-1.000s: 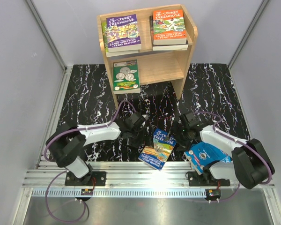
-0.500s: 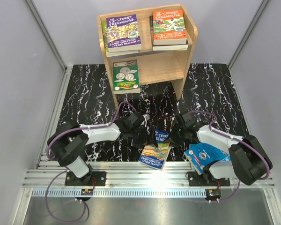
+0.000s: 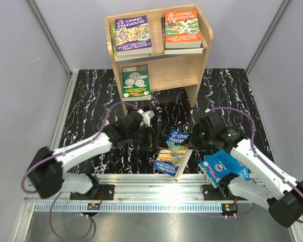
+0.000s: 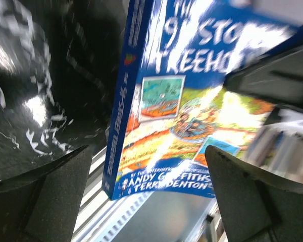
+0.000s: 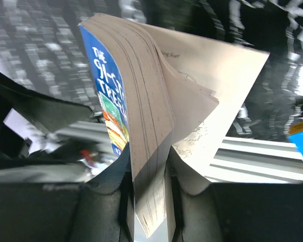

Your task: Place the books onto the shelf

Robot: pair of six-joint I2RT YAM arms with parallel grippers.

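A blue Treehouse book (image 3: pixel 173 150) stands tilted off the black table near its front edge, with loose pages and the back cover hanging open (image 5: pixel 212 116). My right gripper (image 3: pixel 193 142) is shut on its page block (image 5: pixel 150 201). My left gripper (image 3: pixel 152 137) is open just left of the book, its cover (image 4: pixel 177 101) filling the space ahead of the fingers (image 4: pixel 45 196). The wooden shelf (image 3: pixel 202 55) stands at the back with a purple book (image 3: pixel 132 34) and an orange book (image 3: pixel 182 29) on top and a green coin book (image 3: pixel 136 80) on the lower tier.
A bright blue book (image 3: pixel 223 166) lies by the right arm's base, beside the metal rail (image 3: pixel 141 182) along the table's front edge. Grey walls close in both sides.
My right gripper shut on the blue Treehouse book and raised it off the table, so it now stands tilted. Both arms rose almost straight up, and the left gripper came up beside the book.
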